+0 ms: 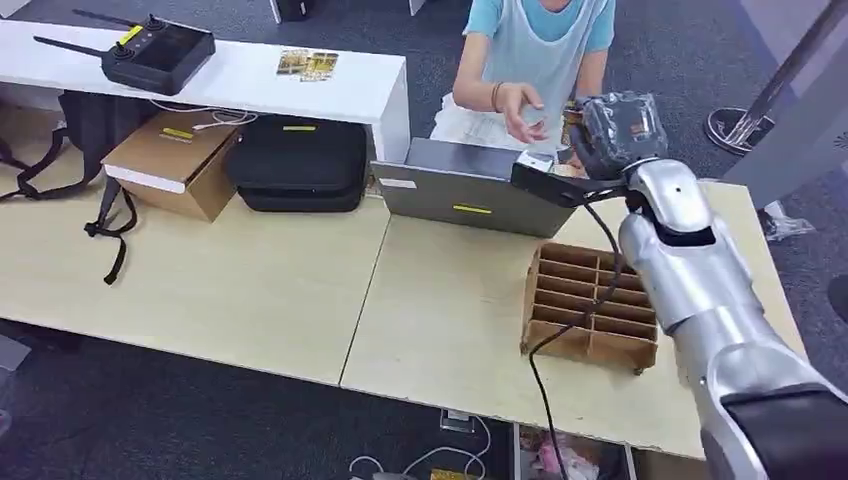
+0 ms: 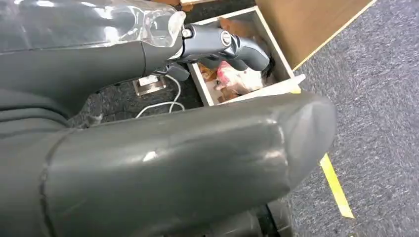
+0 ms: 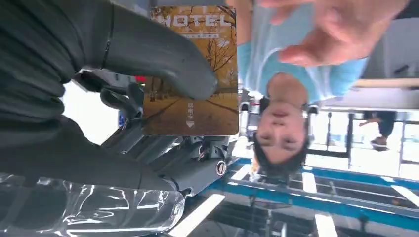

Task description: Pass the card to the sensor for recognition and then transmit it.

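Fingers (image 3: 163, 74) of the right hand (image 1: 620, 130) pinch the card (image 3: 197, 108), held raised beyond the far edge of the tabletop (image 1: 450, 320) toward a person's open hand (image 1: 520, 110). Judging by that, the handover is the step at hand; whether the sensor reading is done cannot be told. Golden-brown, with an autumn tree scene and "MOTEL" lettering, the card looks flat and stiff. The left hand (image 2: 173, 163) is not holding anything.

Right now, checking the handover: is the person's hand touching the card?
Apart. The right wrist view shows the person's hand open beside the card, with shirt visible between them.
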### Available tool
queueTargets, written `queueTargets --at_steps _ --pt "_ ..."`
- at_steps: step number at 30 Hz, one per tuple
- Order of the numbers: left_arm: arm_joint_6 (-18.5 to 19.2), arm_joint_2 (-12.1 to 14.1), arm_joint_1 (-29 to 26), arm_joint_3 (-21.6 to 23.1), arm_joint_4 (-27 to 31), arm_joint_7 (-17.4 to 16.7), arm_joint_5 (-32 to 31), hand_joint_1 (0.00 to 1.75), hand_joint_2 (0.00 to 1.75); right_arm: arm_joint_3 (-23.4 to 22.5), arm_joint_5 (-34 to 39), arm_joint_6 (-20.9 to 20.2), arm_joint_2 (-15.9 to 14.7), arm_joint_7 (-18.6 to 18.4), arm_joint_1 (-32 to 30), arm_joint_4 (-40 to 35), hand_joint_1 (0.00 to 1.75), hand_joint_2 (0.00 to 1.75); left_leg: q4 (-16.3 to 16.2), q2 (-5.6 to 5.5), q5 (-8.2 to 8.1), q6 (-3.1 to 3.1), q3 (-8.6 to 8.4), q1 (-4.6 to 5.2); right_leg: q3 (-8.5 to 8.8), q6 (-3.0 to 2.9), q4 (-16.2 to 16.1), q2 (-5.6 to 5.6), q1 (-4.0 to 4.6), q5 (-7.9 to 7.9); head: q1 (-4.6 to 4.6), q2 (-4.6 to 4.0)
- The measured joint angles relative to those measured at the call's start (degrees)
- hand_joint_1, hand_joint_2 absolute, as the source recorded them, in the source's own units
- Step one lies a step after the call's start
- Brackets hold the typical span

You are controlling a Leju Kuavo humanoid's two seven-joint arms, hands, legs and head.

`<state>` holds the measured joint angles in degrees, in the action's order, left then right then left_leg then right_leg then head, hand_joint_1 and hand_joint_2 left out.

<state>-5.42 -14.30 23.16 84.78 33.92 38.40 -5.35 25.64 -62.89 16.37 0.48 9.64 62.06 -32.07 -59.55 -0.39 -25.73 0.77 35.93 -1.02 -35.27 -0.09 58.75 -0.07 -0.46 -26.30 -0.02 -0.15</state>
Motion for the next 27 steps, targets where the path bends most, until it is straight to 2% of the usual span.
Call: queueTargets --at_steps 4,13,14,15,16,22,27 --pt "0.24 0.22 -0.05 0.02 0.37 -0.24 0.33 0.00 0.00 0.28 1.03 0.07 1.53 0.00 1.02 1.61 1.75 1.75 0.01 -0.06 0.00 0.00 0.01 -0.02 0.01 0.00 0.00 -0.07 0.03 0.00 0.00 0.00" --pt "0.24 0.42 -0.09 0.04 0.83 -0.42 0.02 0.00 0.00 0.48 1.05 0.33 1.79 -0.24 2.14 3.83 1.75 1.75 -0.02 -0.03 0.00 0.00 0.01 0.00 0.01 -0.01 -0.01 -0.03 0.00 0.01 0.02 0.00" --pt "0.22 0.42 -0.09 0.04 0.87 -0.42 -0.11 0.00 0.00 0.50 1.03 0.35 1.79 -0.28 2.16 4.05 0.51 1.75 -0.02 -0.04 0.00 0.00 0.01 0.00 0.01 -0.01 -0.01 -0.03 0.00 0.01 0.00 0.00" --pt "0.20 0.42 -0.09 0.04 0.94 -0.42 -0.28 0.00 0.00 0.57 1.01 0.44 1.79 -0.31 2.15 4.35 0.51 1.75 -0.02 -0.04 0.00 0.00 0.01 0.00 0.01 -0.01 -0.01 -0.03 0.00 0.01 0.00 0.00" --pt "0.15 0.42 -0.09 0.04 0.96 -0.42 -0.35 0.00 0.00 0.59 1.01 0.50 1.79 -0.37 2.14 4.55 0.02 1.75 -0.01 -0.04 0.00 0.00 0.01 0.00 0.01 -0.01 -0.01 -0.03 0.00 0.01 0.00 0.00" --pt "0.07 0.44 -0.09 0.04 0.96 -0.42 -0.26 0.00 0.00 0.63 1.78 0.57 1.79 -0.61 2.15 5.97 0.00 1.75 -0.01 -0.04 0.00 0.00 0.01 -0.01 0.01 -0.01 -0.01 -0.03 0.02 0.01 0.00 0.00" --pt "0.07 0.46 -0.11 0.04 0.96 -0.42 -0.24 0.00 0.00 0.17 5.34 1.62 1.84 0.72 2.25 6.12 0.00 1.75 -0.01 -0.03 0.00 0.00 0.01 -0.01 0.01 -0.01 -0.01 -0.02 0.01 0.01 0.00 0.00"
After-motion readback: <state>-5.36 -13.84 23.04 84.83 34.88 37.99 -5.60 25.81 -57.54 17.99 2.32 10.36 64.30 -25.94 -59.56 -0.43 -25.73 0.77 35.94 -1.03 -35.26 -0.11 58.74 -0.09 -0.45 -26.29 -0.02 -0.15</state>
